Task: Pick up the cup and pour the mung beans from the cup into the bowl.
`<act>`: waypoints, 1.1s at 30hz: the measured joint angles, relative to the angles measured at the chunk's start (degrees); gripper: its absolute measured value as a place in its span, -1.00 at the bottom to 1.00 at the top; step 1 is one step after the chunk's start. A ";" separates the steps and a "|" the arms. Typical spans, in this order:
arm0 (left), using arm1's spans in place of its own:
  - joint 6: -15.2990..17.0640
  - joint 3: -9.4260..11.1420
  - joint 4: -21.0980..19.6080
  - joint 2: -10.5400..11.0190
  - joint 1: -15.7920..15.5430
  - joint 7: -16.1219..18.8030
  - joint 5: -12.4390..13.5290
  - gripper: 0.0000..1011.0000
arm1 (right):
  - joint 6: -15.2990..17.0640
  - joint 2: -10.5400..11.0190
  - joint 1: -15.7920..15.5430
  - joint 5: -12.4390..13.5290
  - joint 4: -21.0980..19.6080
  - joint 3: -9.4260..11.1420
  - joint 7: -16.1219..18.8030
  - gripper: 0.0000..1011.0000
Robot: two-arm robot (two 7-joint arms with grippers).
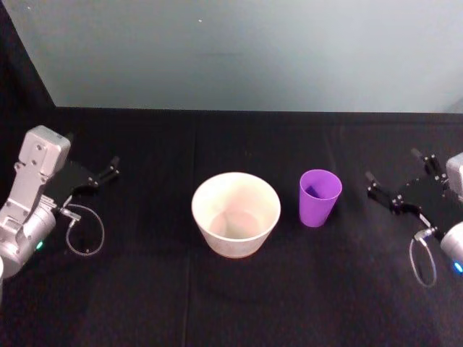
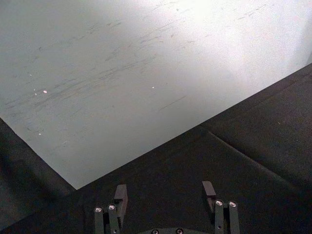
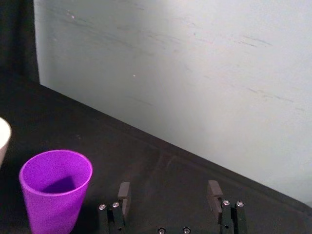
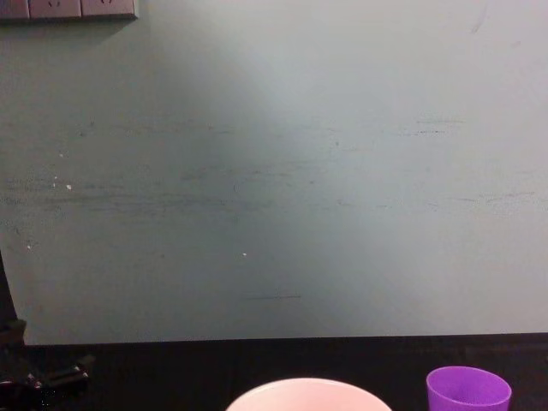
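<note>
The purple cup (image 1: 319, 196) stands upright on the black table, just right of the wide pale bowl (image 1: 236, 176). Both show low in the chest view, cup (image 4: 467, 392) and bowl rim (image 4: 308, 390). The mung beans are out of view; the cup's inside shows only purple and shadow. My right gripper (image 1: 393, 165) hovers open to the right of the cup, a short gap away, with nothing between its fingers. In the right wrist view the cup (image 3: 55, 190) sits off to one side of the open gripper (image 3: 168, 186). My left gripper (image 1: 110, 168) rests open at the far left, away from both.
A pale grey-green wall (image 1: 246, 50) rises behind the table's far edge. Black cloth (image 1: 239, 303) covers the table, with bare room in front of the bowl and on both sides. The left wrist view has its open gripper (image 2: 165, 187) over bare cloth.
</note>
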 joint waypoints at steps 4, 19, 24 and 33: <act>0.00 0.00 0.00 0.00 0.00 0.00 0.00 0.98 | -1.42 0.42 -1.48 1.52 -0.32 0.76 2.34 0.98; 0.00 0.00 0.00 0.00 0.00 0.00 0.00 0.98 | -7.26 -1.53 -0.48 10.70 6.88 -0.35 21.10 0.98; 0.00 0.00 0.00 0.00 0.00 0.00 0.00 0.98 | -7.12 -2.86 0.40 10.96 8.36 -0.79 23.14 0.98; 0.00 0.00 0.00 0.00 0.00 0.00 0.00 0.98 | -7.09 -6.65 3.04 10.91 11.90 -0.90 24.63 0.98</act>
